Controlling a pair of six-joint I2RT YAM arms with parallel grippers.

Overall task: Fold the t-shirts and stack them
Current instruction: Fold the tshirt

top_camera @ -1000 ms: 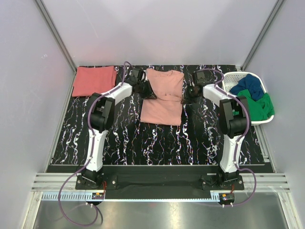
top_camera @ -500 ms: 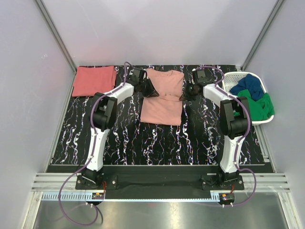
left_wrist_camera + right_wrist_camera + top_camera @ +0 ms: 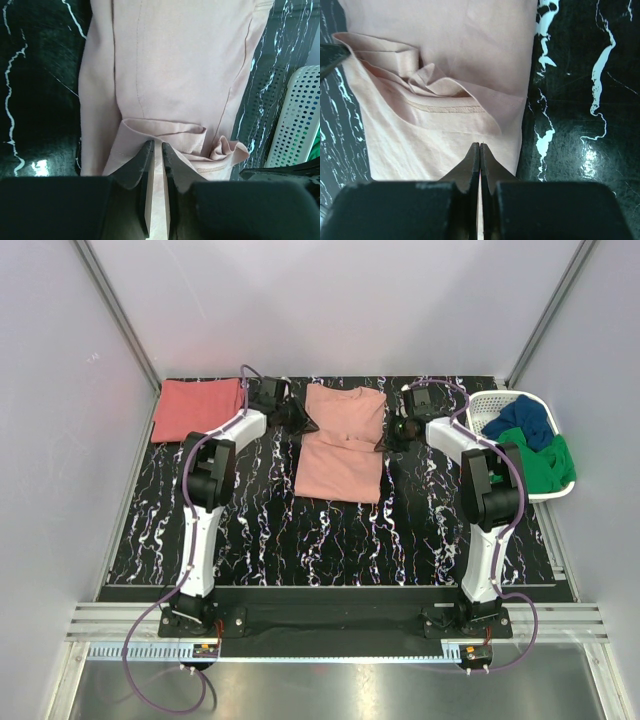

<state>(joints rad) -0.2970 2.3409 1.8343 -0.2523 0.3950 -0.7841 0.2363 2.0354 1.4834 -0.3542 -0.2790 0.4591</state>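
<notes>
1. Red shirt point(image 3: 197, 410): far-left corner of the table point(image 3: 260, 530), folded flat, nothing touching it. Probably the stack base.
2. Left gripper point(image 3: 156, 144): jaws nearly together with a strip of pink between them, but it reads as empty, just above the pink shirt's left edge. Risk: once it pinches, cloth could slip out mid-fold.
3. Pink shirt point(image 3: 340, 465): mid-table, between the grippers. Risk: uneven pull from the two sides skews the fold. It's a long flat panel with a bunched ridge across at gripper level and a puckered flap near the right side.
4. Right gripper point(image 3: 479, 144): jaws together at the right hem, just above it and holding nothing. Same slip risk.
5. Basket point(image 3: 300, 115): right of that arm. A wide swing could clip it.
</notes>
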